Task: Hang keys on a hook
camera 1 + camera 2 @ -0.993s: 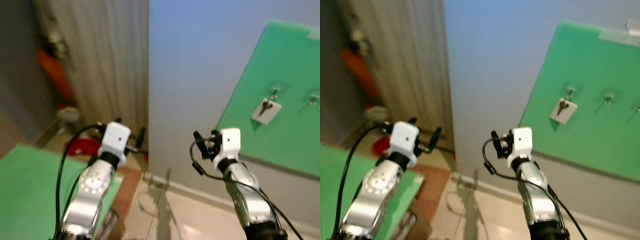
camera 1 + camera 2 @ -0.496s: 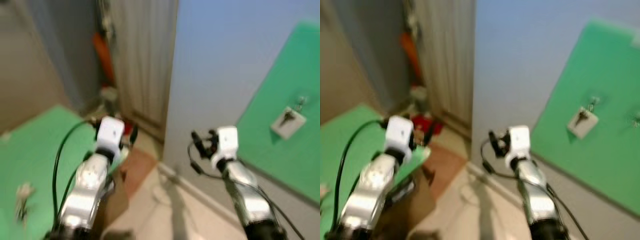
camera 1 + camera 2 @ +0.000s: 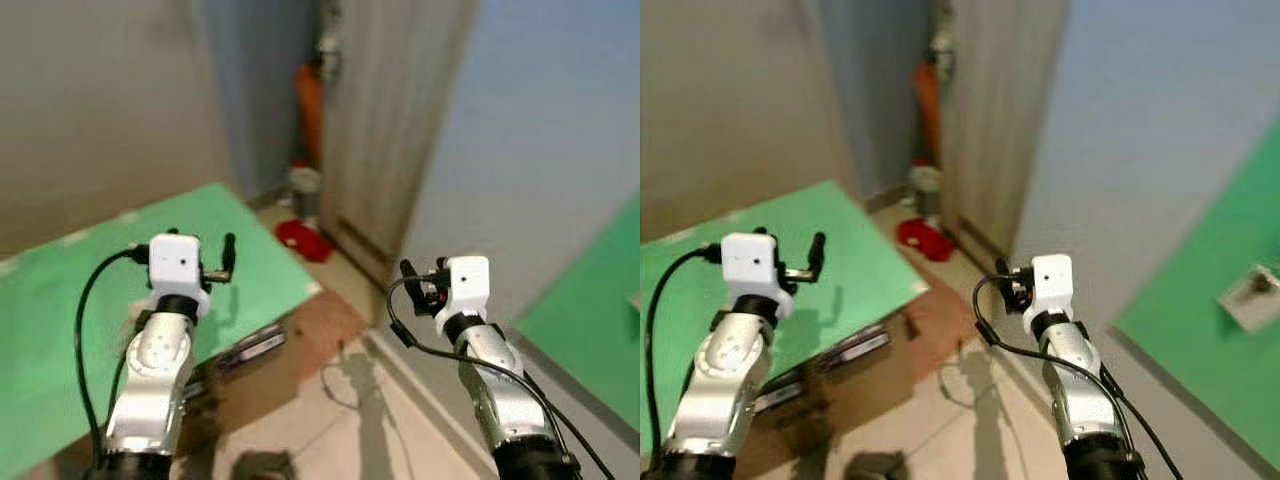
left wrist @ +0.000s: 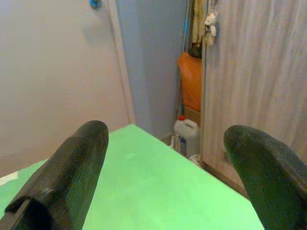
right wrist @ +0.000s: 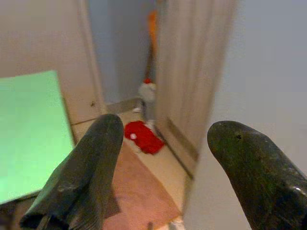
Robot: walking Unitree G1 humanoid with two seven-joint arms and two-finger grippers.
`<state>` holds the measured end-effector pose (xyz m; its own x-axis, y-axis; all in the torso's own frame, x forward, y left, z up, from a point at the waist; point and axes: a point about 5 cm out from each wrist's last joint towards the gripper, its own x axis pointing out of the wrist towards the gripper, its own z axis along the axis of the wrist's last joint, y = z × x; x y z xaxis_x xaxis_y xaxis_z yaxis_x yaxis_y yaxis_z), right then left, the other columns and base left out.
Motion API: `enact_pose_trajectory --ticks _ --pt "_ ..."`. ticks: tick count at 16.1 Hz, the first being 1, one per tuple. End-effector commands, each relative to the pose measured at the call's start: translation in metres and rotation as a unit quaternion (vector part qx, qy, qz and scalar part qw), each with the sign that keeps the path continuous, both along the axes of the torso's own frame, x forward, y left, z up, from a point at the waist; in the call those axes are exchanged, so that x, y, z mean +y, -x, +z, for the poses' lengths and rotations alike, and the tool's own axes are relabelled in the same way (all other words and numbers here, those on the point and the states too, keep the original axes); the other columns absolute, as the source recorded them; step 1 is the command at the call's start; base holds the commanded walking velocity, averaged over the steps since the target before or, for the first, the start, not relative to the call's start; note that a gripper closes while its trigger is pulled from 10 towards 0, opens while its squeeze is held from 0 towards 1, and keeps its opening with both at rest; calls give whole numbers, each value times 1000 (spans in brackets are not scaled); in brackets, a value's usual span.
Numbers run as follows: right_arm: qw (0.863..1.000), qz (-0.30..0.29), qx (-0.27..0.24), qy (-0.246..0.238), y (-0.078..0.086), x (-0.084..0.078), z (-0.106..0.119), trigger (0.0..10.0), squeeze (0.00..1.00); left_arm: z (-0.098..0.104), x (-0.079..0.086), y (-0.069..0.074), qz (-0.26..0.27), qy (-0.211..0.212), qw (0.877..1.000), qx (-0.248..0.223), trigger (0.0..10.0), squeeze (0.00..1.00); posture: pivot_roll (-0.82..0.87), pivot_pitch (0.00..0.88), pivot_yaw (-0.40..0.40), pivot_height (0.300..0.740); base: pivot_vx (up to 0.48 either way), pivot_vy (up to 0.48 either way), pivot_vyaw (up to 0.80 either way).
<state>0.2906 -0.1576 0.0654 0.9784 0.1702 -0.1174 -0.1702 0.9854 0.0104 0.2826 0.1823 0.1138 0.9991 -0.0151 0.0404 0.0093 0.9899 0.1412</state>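
A green board [image 3: 1215, 350] leans on the blue wall at the far right, with a white key tag [image 3: 1252, 293] hanging on it. A green table top [image 3: 90, 300] lies at the left. Over it my left gripper [image 3: 200, 245] is raised and open with nothing between its fingers [image 4: 72, 177]. My right gripper [image 3: 423, 272] is held up in front of the wall corner, also open and empty; its fingers [image 5: 88, 172] frame the floor. A small pale blur [image 3: 127, 332] beside my left forearm is too unclear to name.
A wooden door panel [image 3: 400, 130] stands ahead, with an orange thing [image 3: 310, 100], a white jug [image 3: 305, 185] and a red item [image 3: 305, 240] on the floor by it. A brown box [image 3: 310, 335] sits under the table's edge. The thin shadow of my right arm's cable [image 3: 345, 385] lies on the pale floor.
The whole view has swung to the left: the green wall board slid to the right edge and the green table top came into view. Both arms keep the same raised pose.
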Motion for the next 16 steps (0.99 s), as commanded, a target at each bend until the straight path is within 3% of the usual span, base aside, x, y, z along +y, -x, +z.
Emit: enact_pose_trajectory --ticks 1,2,14,15,16 --pt "1000 -4 -1 -9 -2 -1 2 10000 1000 1 -6 -3 -14 -8 1000 2 10000 1000 22 0 -15 736 0 0 800" --pt "1000 -6 0 -13 -3 -1 2 10000 1000 -1 -8 -5 -19 -14 1000 11 10000 0 22 0 -15 736 0 0 800" --pt "1000 14 4 -4 -5 3 0 10000 1000 -5 -11 -6 -14 -32 999 8 10000 0 28 0 -30 736 0 0 796" --pt "1000 16 1 1 -6 5 1 10000 557 -5 -11 -6 -15 -34 999 8 10000 0 30 0 -35 736 0 0 794" --pt "1000 11 2 -3 -6 5 1 10000 0 -5 -12 -6 -17 -35 999 8 10000 0 32 0 -39 736 0 0 794"
